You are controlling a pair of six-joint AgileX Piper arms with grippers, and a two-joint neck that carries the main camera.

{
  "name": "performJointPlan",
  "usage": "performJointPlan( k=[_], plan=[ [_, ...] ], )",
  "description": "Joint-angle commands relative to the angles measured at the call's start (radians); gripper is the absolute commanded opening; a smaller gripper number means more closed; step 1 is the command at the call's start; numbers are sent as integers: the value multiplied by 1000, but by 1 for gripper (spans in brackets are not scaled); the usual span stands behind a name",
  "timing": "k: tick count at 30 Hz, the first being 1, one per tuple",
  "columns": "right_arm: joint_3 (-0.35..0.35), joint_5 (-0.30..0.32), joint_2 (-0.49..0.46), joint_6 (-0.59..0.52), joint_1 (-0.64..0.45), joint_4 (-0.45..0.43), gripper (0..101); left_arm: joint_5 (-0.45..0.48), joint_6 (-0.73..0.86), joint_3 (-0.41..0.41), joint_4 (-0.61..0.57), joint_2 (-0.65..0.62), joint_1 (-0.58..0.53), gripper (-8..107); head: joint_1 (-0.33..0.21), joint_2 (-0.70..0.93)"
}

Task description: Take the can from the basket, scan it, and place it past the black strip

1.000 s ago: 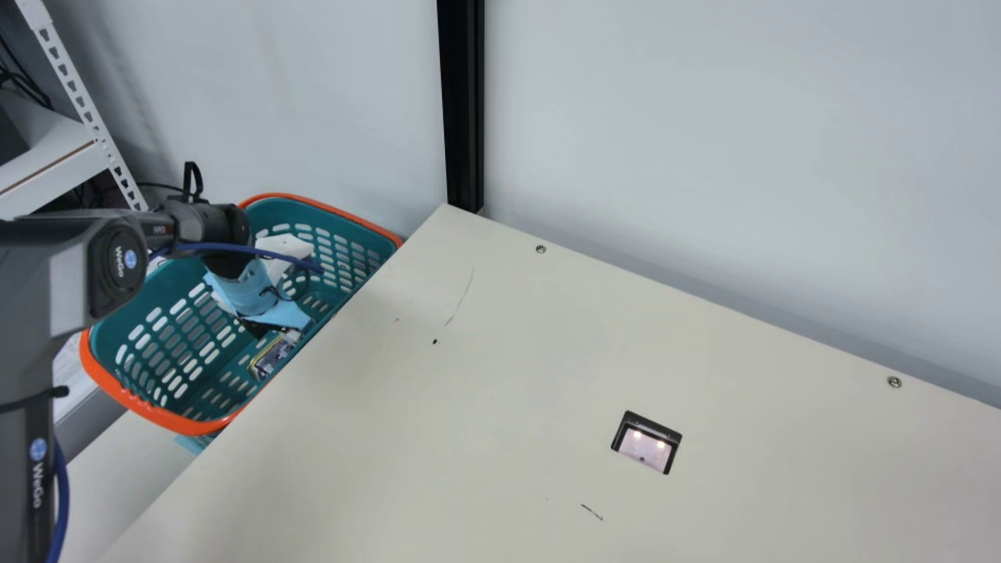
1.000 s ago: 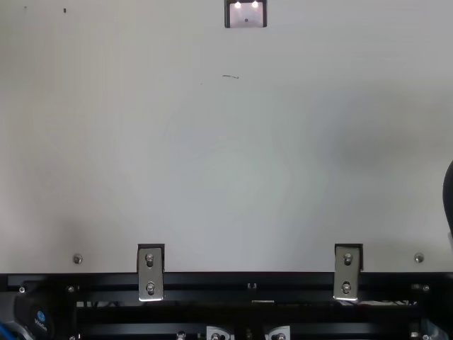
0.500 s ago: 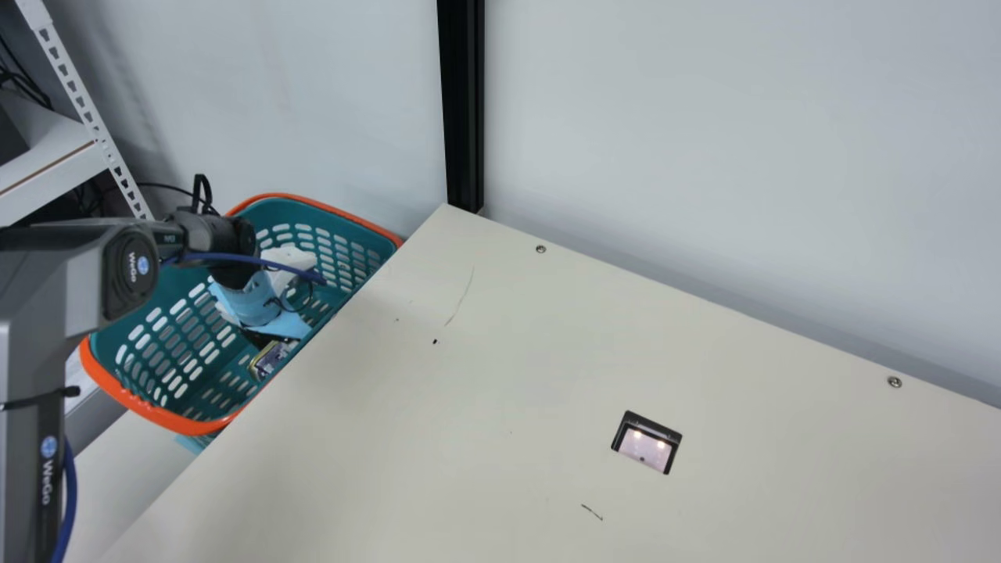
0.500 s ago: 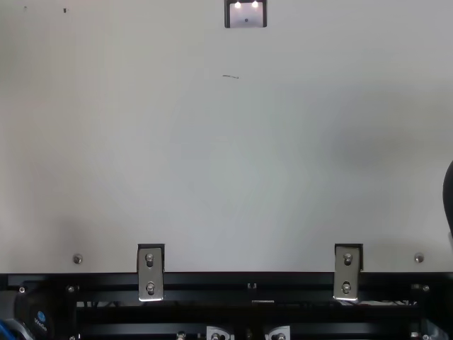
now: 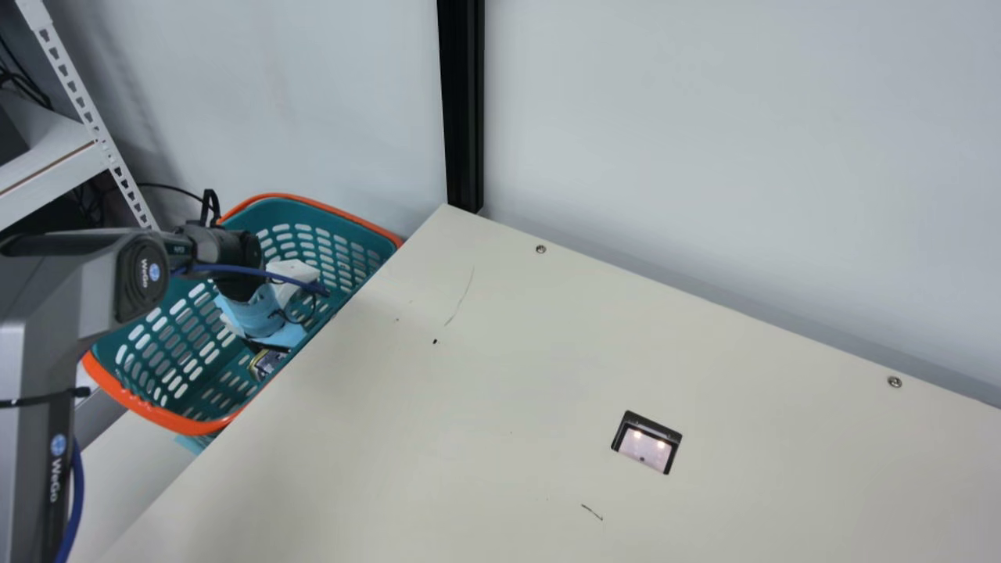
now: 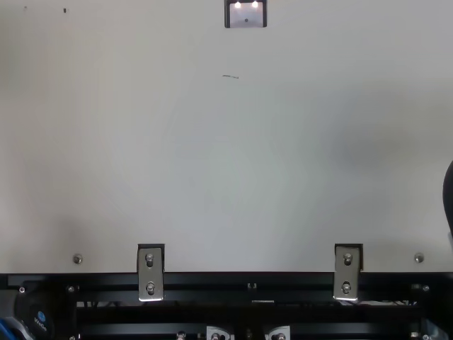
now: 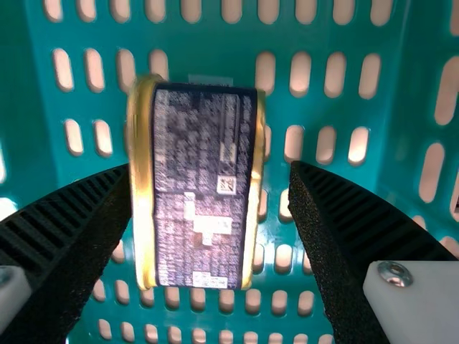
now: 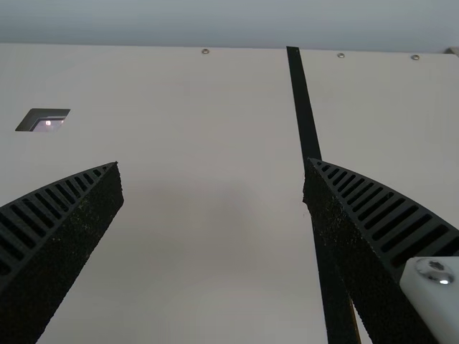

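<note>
Gold-rimmed, the can (image 7: 206, 190) lies in the basket (image 5: 148, 411) by the edge of the counter (image 5: 500, 367), seemingly ungripped within my open left tool (image 7: 211, 170); right tool (image 8: 213, 162) open too. Grasping, scanning, placing past the black strip (image 8: 304, 100) remain.

Main view: left hand (image 5: 270, 342) hides part of the can (image 5: 267, 363) below it; left arm (image 5: 47, 313), cut off at the edge, covers some basket (image 5: 150, 413) rim behind the hand. Left wrist view: label print too small to read, can-to-finger contact unclear. Right wrist view: black strip (image 8: 305, 107) partly hidden behind right hand (image 8: 213, 183). Top view: scanner window (image 6: 246, 15) cut off; dark shape (image 6: 449, 198) cut off, unclear.
</note>
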Motion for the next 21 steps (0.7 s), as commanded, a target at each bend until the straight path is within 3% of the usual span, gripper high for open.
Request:
performJointPlan(
  k=[1,11,21],
  plan=[
    [0,0,0,0,0,0,101,6,9,-5,-8,0,2,10,-29,12],
    [0,0,0,0,0,0,101,6,24,7,-27,-35,12,10,-29,12],
    [0,0,0,0,0,0,101,-70,83,119,-106,-190,21,10,-29,12]
  ],
)
